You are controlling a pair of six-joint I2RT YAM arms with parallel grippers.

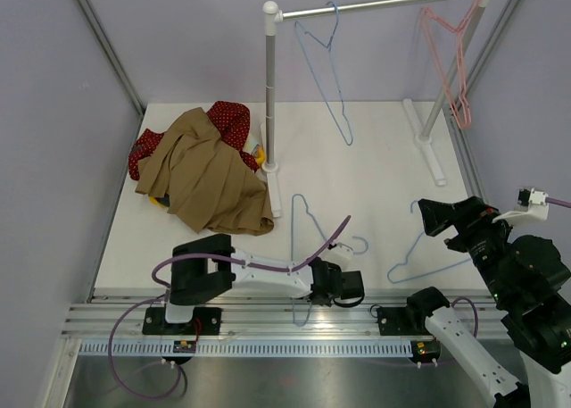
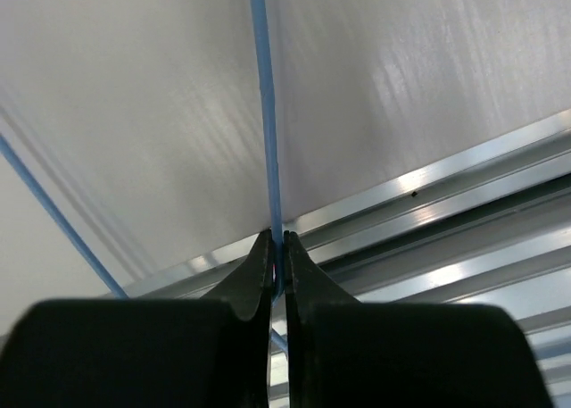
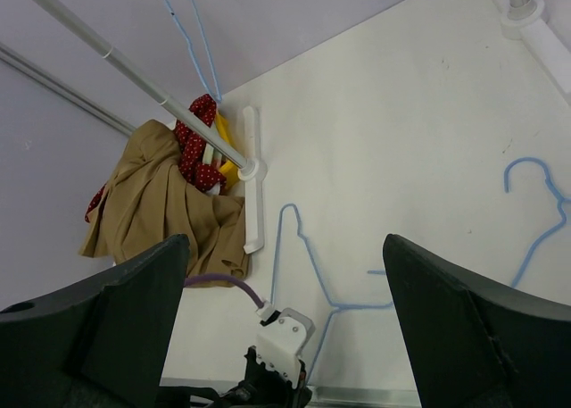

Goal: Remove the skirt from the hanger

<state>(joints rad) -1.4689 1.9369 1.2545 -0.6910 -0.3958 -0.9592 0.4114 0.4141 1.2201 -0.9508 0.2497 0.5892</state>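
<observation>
2 left fingers [image 2: 254, 278] clench the blue hanger [image 2: 267, 113] wire; right fingers [image 3: 107, 319] splayed, holding nothing.

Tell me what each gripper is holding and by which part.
Left gripper: pinched on a straight run of wire of a blue hanger lying on the table. Right gripper: open, holding nothing.

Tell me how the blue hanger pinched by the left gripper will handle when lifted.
The hanger is thin wire, so probably light and slightly springy. The left gripper pinches a single strand, so it may swivel or slip in that grip. Its open frame could drag across the smooth table before clearing.
</observation>
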